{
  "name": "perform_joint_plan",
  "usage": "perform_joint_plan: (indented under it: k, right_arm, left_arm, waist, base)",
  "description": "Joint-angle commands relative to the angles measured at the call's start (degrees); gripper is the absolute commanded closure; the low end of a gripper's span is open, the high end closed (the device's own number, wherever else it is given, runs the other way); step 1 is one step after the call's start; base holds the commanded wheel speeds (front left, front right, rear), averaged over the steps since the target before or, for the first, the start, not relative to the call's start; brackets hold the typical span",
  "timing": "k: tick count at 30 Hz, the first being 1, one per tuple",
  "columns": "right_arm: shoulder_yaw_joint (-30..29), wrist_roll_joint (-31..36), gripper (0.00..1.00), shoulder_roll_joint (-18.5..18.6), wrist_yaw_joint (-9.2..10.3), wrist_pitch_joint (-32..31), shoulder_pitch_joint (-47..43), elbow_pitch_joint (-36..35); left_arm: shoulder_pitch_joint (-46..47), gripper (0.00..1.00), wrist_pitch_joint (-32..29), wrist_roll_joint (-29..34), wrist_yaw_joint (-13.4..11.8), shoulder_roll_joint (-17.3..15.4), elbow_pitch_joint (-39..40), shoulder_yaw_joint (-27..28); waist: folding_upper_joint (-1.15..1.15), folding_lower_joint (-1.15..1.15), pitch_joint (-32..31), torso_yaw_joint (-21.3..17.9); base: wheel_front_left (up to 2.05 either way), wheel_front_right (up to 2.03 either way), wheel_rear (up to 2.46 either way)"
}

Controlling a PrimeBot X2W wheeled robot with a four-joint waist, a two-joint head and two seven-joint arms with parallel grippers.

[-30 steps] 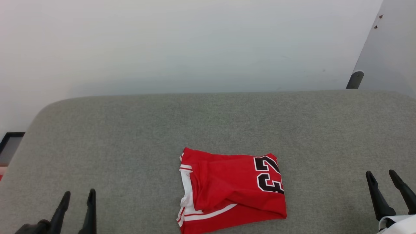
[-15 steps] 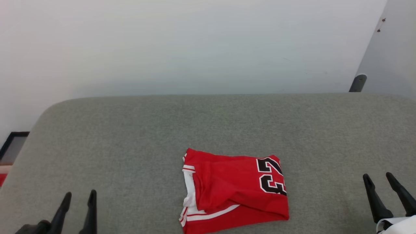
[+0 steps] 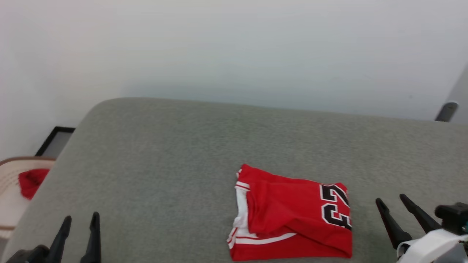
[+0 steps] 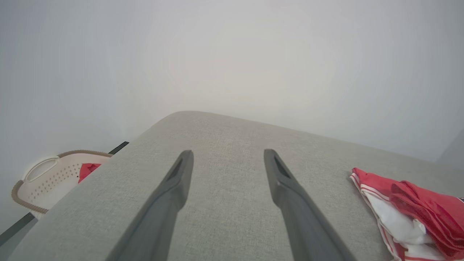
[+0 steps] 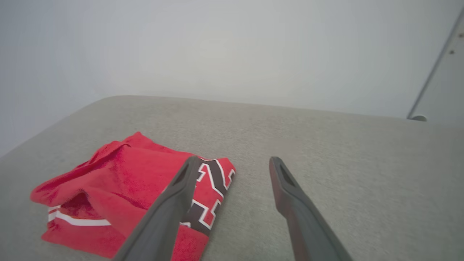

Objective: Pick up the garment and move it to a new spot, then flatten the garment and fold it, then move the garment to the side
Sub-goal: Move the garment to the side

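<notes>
The garment lies folded into a compact red rectangle on the grey padded surface, its white sleeve and striped trim at the left edge and the black "23" at the right. My left gripper stands open at the lower left, well clear of it, and its wrist view has the garment far to the right of the open gripper. Just right of the garment, my right gripper is open and holds nothing. From its wrist, the left finger of the right gripper overlaps the garment.
A cream perforated basket stands off the surface's left end, holding a small plain red cloth; the basket also appears beside the left wrist. A black strip runs along the foot of the wall. A dark, round-topped opening shows at the far right.
The camera has turned left, shifting the whole picture right and bringing the basket into view. The right gripper now stands much closer to the garment's right edge.
</notes>
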State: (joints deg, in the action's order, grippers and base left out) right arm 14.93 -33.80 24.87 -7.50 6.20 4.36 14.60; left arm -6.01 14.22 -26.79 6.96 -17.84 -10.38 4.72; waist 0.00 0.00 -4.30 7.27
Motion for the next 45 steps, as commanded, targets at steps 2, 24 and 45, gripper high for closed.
perform_joint_plan:
  k: [2, 24, 45]
  right_arm:
    - [1.2, -0.4, 0.00, 0.1, 0.03, -1.7, 1.5, 0.7]
    - [-0.6, -0.4, 0.00, 2.1, 0.04, -35.8, 8.5, 4.9]
    - [-3.9, 3.7, 1.00, -4.2, -0.07, -55.6, 9.3, 6.5]
  left_arm:
    - [0.6, 0.00, -0.2, -0.2, -0.3, -0.1, -0.1, -0.3]
    - [4.6, 0.00, 0.1, -0.9, 0.1, 2.5, -2.7, -4.6]
    - [8.1, 0.00, 1.0, -1.2, 0.5, 4.3, -5.3, -5.4]
  waist:
    - [0.00, 0.00, 0.2, 4.0]
    - [0.00, 0.00, 7.0, 12.0]
    - [0.00, 0.00, 11.7, 13.4]
  base:
    - [0.00, 0.00, 0.00]
    - [0.00, 0.00, 0.00]
    - [0.00, 0.00, 0.00]
